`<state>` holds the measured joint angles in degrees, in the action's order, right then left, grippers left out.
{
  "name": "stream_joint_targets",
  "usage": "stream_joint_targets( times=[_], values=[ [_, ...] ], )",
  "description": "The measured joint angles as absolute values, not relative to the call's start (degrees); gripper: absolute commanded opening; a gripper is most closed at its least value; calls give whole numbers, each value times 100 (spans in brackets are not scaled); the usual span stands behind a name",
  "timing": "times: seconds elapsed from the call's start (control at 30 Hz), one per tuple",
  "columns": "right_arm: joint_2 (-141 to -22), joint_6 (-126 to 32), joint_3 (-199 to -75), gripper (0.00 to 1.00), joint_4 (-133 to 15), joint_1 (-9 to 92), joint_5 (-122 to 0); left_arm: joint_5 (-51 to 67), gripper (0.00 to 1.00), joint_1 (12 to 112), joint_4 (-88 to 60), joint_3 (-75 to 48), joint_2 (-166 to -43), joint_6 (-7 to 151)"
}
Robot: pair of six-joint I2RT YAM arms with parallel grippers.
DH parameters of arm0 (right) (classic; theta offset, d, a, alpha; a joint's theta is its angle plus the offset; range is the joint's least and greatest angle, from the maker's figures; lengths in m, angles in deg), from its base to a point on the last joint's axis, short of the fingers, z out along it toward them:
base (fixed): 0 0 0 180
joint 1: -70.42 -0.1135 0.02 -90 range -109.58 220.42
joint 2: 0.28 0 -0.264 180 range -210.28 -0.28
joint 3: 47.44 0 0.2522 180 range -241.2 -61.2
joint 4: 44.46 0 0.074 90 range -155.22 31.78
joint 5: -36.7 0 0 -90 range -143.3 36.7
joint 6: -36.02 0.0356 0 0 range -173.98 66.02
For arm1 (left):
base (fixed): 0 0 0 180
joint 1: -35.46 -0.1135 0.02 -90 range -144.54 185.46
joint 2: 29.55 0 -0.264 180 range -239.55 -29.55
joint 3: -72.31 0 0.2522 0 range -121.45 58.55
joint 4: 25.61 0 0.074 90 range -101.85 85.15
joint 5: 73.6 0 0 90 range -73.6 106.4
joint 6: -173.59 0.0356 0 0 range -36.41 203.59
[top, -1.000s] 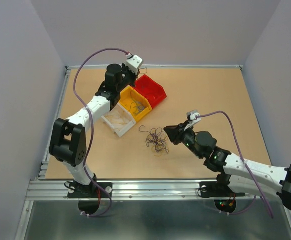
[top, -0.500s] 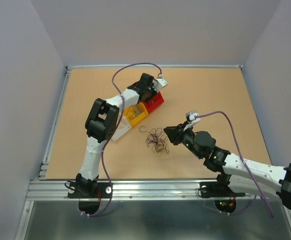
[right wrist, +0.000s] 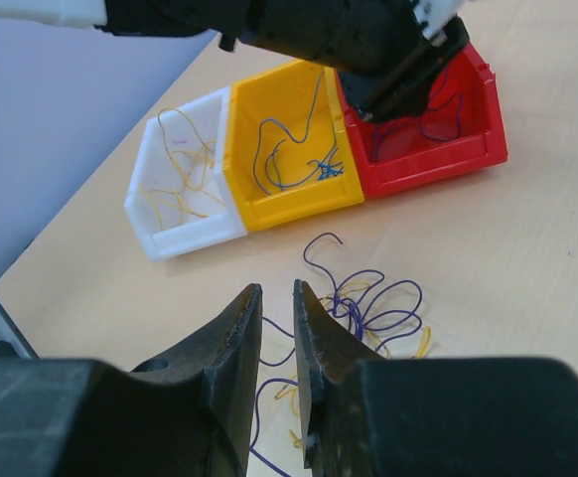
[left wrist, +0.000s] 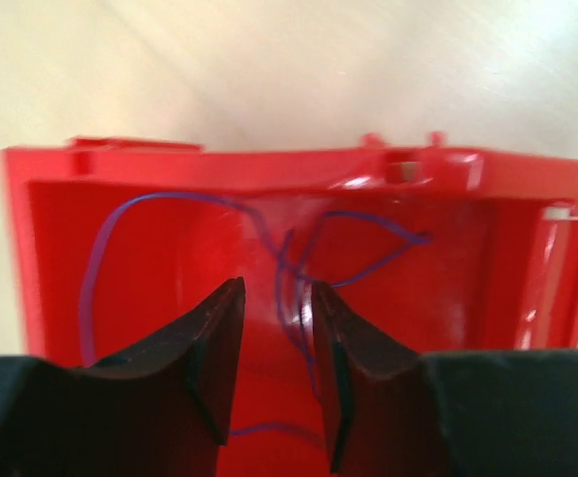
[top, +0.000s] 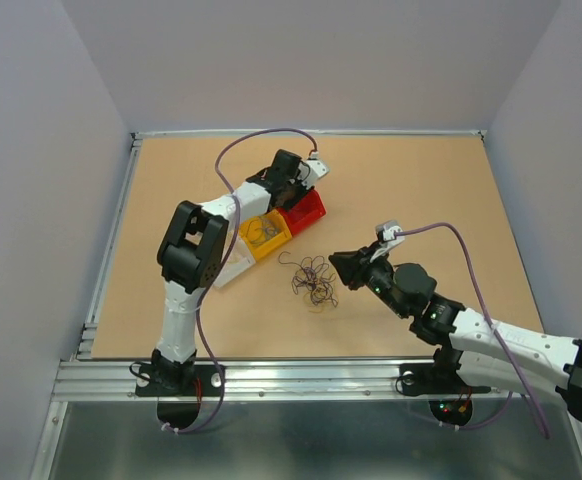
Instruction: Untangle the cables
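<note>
Two fingers of the left gripper (left wrist: 275, 290) now stand parted, though they were shut a second ago. Beneath them a freed purple cable (left wrist: 98, 260) lies in the red bin (left wrist: 527, 189), so one strand looks sorted. The right gripper (right wrist: 277, 290), narrowly ajar and empty, has not moved; the tangled cables (right wrist: 373, 303) lie just ahead of it.
</note>
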<state>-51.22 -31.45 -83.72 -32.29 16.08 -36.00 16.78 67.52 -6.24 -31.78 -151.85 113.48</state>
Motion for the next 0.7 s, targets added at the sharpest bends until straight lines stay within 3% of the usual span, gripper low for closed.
stream_joint_targets(
  times=[0.27, 0.5, 0.7],
  values=[
    [-5261, -3148, -8372, 29, -3237, 1608, -3603, 964, 56, 6610, -694, -2649, -14110, 11086],
    [-5651, -3139, -8377, 50, -3272, 1608, -3644, 581, 61, 6616, -1192, -2170, -13358, 10834],
    [-6269, -3121, -8493, 56, -3585, 1608, -3670, 352, 61, 6529, -1518, -1740, -13104, 10749]
  ],
)
